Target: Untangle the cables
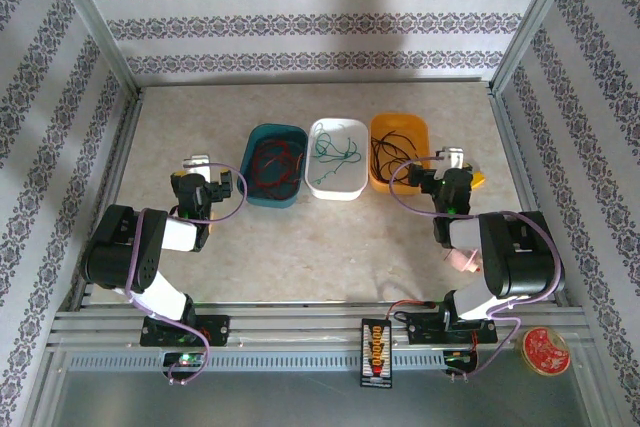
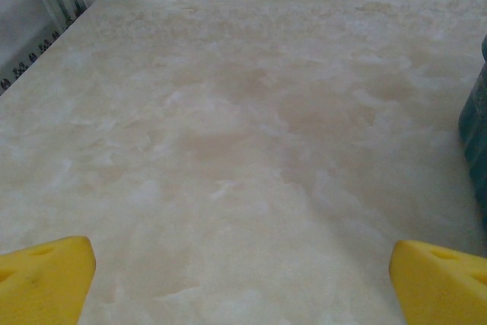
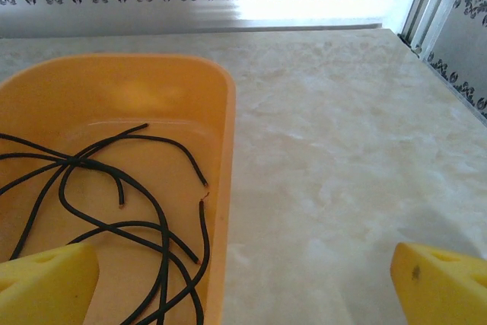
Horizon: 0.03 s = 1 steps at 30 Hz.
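I am looking down on a pale marbled table (image 1: 330,247) where three small bins are sitting side by side in a row, and the cables are lying sorted inside them. Red cables (image 1: 272,162) are curling in the teal bin (image 1: 250,162) on the left, green cables (image 1: 338,152) are looping in the white bin (image 1: 315,187) in the middle, and black cables (image 1: 392,152) are lying in the orange bin (image 1: 425,132) on the right.

The left gripper (image 1: 197,161) is hovering just left of the teal bin. Through its wrist camera, the left gripper (image 2: 242,275) is showing its yellow pads (image 2: 46,275) spread wide over bare tabletop, gripping nothing, with the teal bin's wall (image 2: 475,127) peeking in at the right edge. The red cables are lying off to its right, inside that bin, apart from the pads.

The right gripper (image 1: 455,159) is hanging over the right wall of the orange bin. Through its wrist camera, the right gripper (image 3: 243,279) is also spread wide and pinching nothing: one pad is sitting above the bin's floor, the other above the table. The black cables (image 3: 114,211) are coiling just ahead of the pad over the bin, and I cannot tell whether they are touching it.

At the near edge, a round red disc (image 1: 545,350) is carrying pale markings, and a black strip (image 1: 377,352) is showing orange marks; both are too small for me to read.
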{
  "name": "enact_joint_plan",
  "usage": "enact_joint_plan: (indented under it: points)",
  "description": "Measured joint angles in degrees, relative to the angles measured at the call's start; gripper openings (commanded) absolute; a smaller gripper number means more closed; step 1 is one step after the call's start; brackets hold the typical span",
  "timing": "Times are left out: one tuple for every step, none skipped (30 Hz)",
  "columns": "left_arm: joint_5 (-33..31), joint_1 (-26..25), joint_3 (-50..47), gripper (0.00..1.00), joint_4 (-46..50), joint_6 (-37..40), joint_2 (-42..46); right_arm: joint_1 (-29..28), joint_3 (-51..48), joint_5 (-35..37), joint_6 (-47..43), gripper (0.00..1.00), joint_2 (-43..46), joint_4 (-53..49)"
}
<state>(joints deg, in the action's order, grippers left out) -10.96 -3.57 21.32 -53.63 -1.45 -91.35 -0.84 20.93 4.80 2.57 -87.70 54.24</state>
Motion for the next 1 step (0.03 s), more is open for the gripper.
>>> enact_joint_plan:
  points:
    - [0.00,0.00,0.00,0.99,0.00,0.00,0.00,-0.02,0.00,0.00,0.04,0.98,0.00,0.00]
